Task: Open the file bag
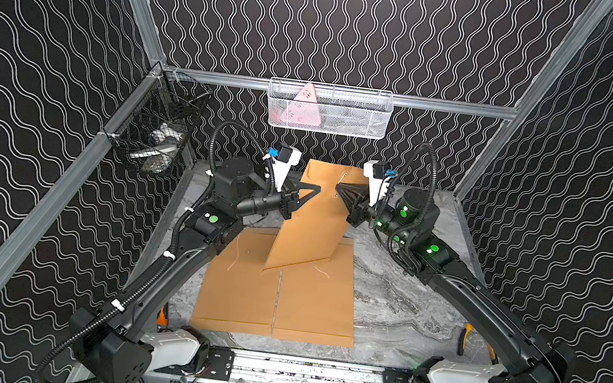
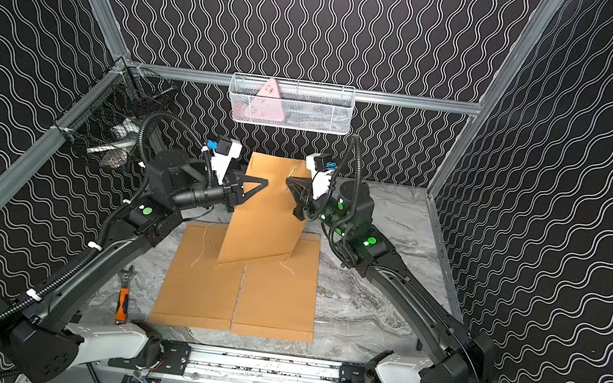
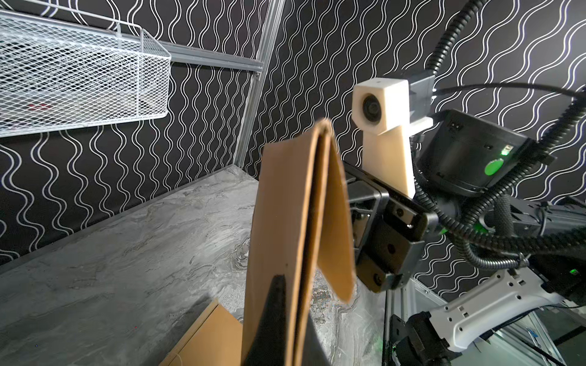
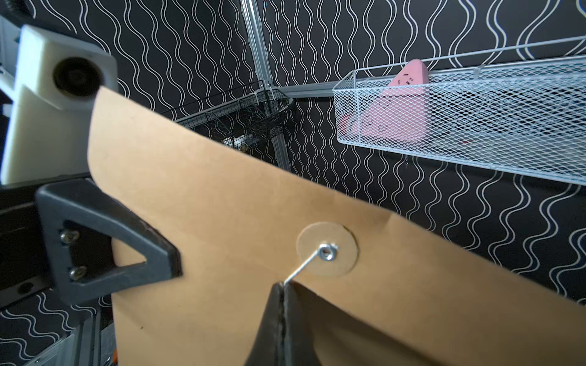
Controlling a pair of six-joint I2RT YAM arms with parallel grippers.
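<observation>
The brown kraft paper file bag (image 1: 313, 221) is standing nearly upright in the centre of both top views. Its lower corner seems to be touching two other flat brown paper bags (image 1: 275, 300), which are lying on the grey marble table (image 1: 404, 292). Its flap (image 3: 336, 228) is hanging folded over the top edge, so the bag is not yet open.

In my judgement, the danger is coming from the thin white string (image 4: 301, 269). A pull that is too hard or at a bad angle may be tearing off the round paper disc (image 4: 326, 250), or dragging the bag out of the hold.

The left gripper (image 1: 316, 190) is clenching the bag's edge, left of centre. The right gripper (image 4: 282, 290) is closed completely, pinching the white string just below the disc.
</observation>
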